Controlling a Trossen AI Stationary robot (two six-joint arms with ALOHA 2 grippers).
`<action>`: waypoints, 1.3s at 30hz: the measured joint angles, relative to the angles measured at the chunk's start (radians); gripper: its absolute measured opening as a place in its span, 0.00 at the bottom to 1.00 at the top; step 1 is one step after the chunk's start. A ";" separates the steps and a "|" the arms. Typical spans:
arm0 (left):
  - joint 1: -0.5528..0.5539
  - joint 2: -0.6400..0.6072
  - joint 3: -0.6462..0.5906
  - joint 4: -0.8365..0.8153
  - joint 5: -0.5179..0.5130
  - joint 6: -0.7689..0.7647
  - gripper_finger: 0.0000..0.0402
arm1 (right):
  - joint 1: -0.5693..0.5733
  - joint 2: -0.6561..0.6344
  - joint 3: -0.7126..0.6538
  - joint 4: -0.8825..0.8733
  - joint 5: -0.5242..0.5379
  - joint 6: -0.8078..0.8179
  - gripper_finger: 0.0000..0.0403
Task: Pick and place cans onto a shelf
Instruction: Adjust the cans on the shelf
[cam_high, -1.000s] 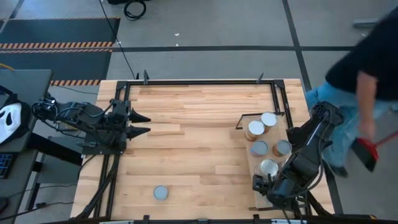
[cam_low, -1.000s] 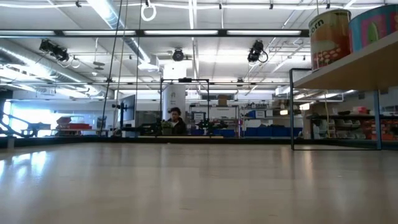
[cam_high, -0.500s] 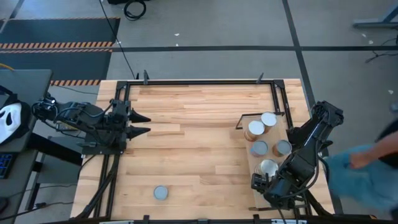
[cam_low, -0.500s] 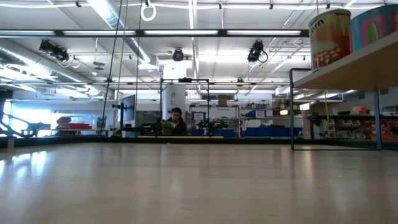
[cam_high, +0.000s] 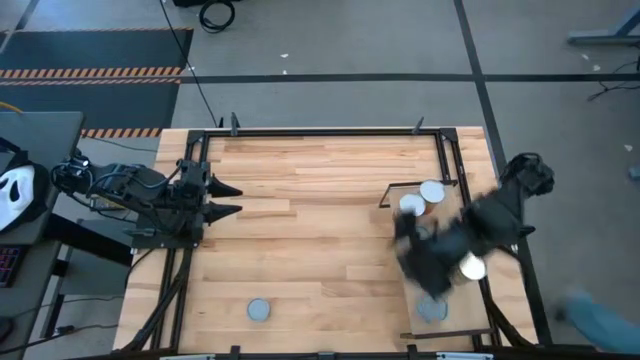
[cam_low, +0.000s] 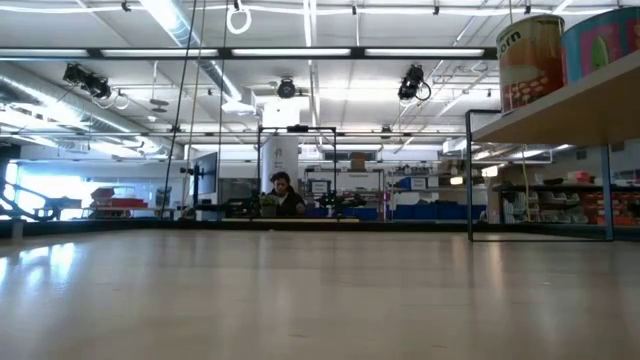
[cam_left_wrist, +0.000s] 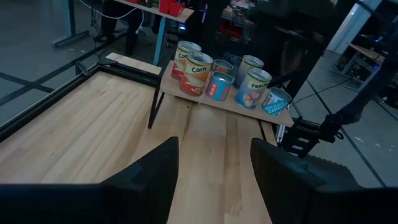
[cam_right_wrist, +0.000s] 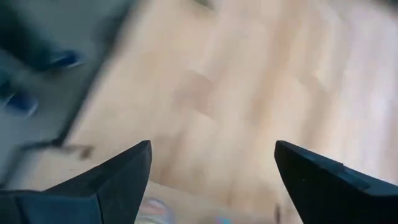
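While the left gripper (cam_high: 228, 199) sits parked and spread at the table's left edge, one can (cam_high: 259, 310) still lies loose near the front. The empty, wide-open right gripper (cam_right_wrist: 211, 177) is over the crowded shelf (cam_left_wrist: 217, 102), so it could easily clip a stacked tin.

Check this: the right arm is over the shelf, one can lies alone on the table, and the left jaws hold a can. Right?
No. The left jaws hold nothing; the left wrist view shows them open and empty. The right arm is over the shelf, and one can lies alone on the table.
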 joint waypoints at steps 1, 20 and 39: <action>0.000 0.000 0.000 0.000 0.000 0.000 0.51 | -0.041 -0.016 -0.009 -0.025 0.017 0.055 0.86; 0.000 0.000 0.000 0.000 0.000 0.000 0.51 | -0.393 -0.366 -0.438 -0.156 0.071 1.013 0.86; 0.000 0.000 0.000 0.075 0.000 0.000 0.51 | -0.528 -0.393 -0.439 -0.184 -0.081 0.989 0.86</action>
